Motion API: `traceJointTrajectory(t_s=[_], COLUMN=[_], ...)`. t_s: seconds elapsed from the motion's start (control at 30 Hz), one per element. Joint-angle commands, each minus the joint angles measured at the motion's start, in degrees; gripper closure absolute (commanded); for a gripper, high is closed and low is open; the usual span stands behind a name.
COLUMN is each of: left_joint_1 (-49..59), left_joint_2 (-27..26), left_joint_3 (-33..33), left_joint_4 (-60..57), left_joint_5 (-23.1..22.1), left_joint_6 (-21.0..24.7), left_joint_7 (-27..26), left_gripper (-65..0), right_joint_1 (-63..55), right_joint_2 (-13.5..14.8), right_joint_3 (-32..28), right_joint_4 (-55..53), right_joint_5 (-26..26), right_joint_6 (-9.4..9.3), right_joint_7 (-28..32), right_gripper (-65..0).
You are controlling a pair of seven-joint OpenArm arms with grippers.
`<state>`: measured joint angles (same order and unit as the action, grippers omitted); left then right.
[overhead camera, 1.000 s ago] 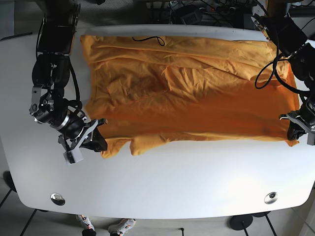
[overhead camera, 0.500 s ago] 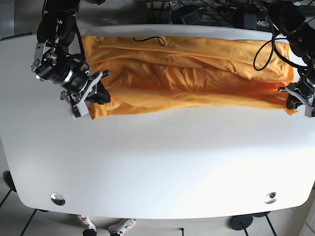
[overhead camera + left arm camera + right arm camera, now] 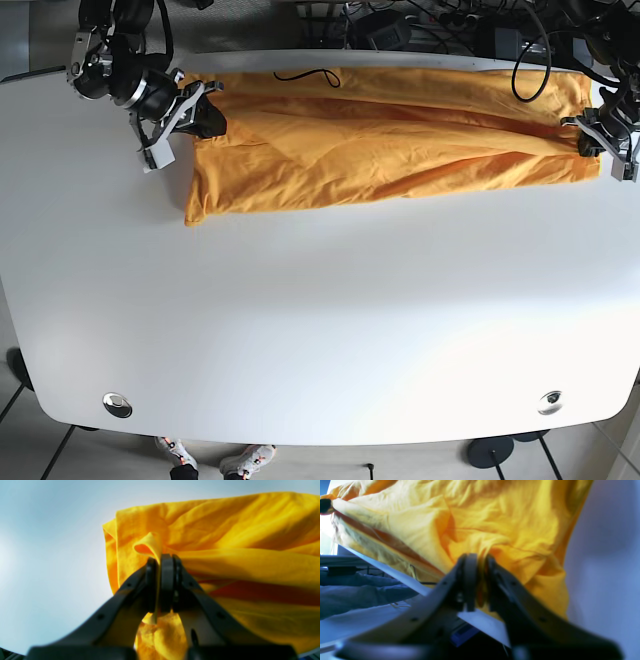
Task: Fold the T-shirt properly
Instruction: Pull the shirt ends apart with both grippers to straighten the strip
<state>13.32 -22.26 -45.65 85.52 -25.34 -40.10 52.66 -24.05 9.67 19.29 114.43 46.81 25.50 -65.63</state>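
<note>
The orange T-shirt (image 3: 380,140) lies across the far half of the white table (image 3: 320,320), doubled over lengthwise into a long band. My left gripper (image 3: 592,142) is shut on the shirt's edge at the far right; in the left wrist view the jaws (image 3: 160,560) pinch a fold of yellow cloth (image 3: 225,555). My right gripper (image 3: 203,117) is shut on the shirt's edge at the far left; in the right wrist view the pads (image 3: 470,580) clamp bunched fabric (image 3: 475,530). Both grippers hold the cloth near the table's back edge.
A black cable (image 3: 305,78) loops over the shirt's back edge. Cables and equipment (image 3: 420,25) lie behind the table. Two round metal fittings (image 3: 117,404) sit near the table's front corners.
Both grippers have carried the shirt's front edge away toward the back of the table, folding it over itself. The shirt has gone from spread out to a narrow band.
</note>
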Motion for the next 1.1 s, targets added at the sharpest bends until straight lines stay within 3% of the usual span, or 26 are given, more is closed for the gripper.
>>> traceJointTrajectory(t_s=[0.03, 0.13, 0.27, 0.37, 0.5, 0.67, 0.7, 0.8, 0.93, 1.0, 1.1], left_joint_1=[-0.18, -0.18, -0.44, -0.88, -1.41, -1.15, -1.06, -0.97, -1.41, -4.57, -6.86], left_joint_2=[-1.43, -1.43, -1.43, -1.43, -0.64, 1.38, 1.38, -0.02, -0.20, -0.20, -0.02], left_joint_3=[0.15, 0.15, 0.15, 0.15, 0.59, 1.74, 1.65, 1.65, 2.53, 6.84, 11.32], left_joint_4=[0.86, 1.03, 1.30, 2.88, 4.02, -1.78, -3.27, -7.58, -11.80, -12.94, -12.94], left_joint_5=[-0.37, -0.37, -0.90, -2.13, -0.28, 4.46, 4.46, 4.46, 4.46, 4.55, 4.55], left_joint_6=[0.10, 0.10, 0.10, 0.10, 0.10, 0.10, 0.10, 0.10, 0.10, 0.10, 0.10], left_joint_7=[-1.28, -1.28, -1.28, -1.28, -1.28, -1.54, -1.54, -2.95, -7.52, -7.79, -7.79], left_gripper=[-9.0, -31.5, -32.5, -32.5, -31.7, -19.9, -18.3, -11.8, -11.3, -11.3, -11.3], right_joint_1=[0.01, 0.01, 3.17, 6.69, 10.91, 10.03, 9.77, 9.77, 11.70, 15.39, 21.20], right_joint_2=[0.48, 0.31, 0.39, 0.22, 0.04, 1.36, 1.80, 1.89, 2.24, 3.73, 6.99], right_joint_3=[0.45, 2.65, 4.32, 1.41, -4.83, -13.79, -15.29, -18.37, -18.01, -14.32, -11.07], right_joint_4=[1.22, 1.48, 1.30, 1.13, -2.30, -11.97, -13.38, -17.60, -23.75, -29.82, -38.52], right_joint_5=[1.24, 1.76, 1.76, 1.33, 1.24, 0.18, -1.66, -9.84, -15.47, -17.66, -18.10], right_joint_6=[0.13, 0.57, 1.01, 2.59, 2.68, 2.59, 2.59, 2.86, 3.03, 3.12, 6.20], right_joint_7=[1.14, 1.23, 3.08, 3.96, 4.13, 10.90, 12.48, 16.79, 21.89, 23.65, 26.90], right_gripper=[-25.4, -51.0, -51.5, -51.2, -43.9, -12.7, -9.4, -9.0, -8.9, -9.2, -9.4])
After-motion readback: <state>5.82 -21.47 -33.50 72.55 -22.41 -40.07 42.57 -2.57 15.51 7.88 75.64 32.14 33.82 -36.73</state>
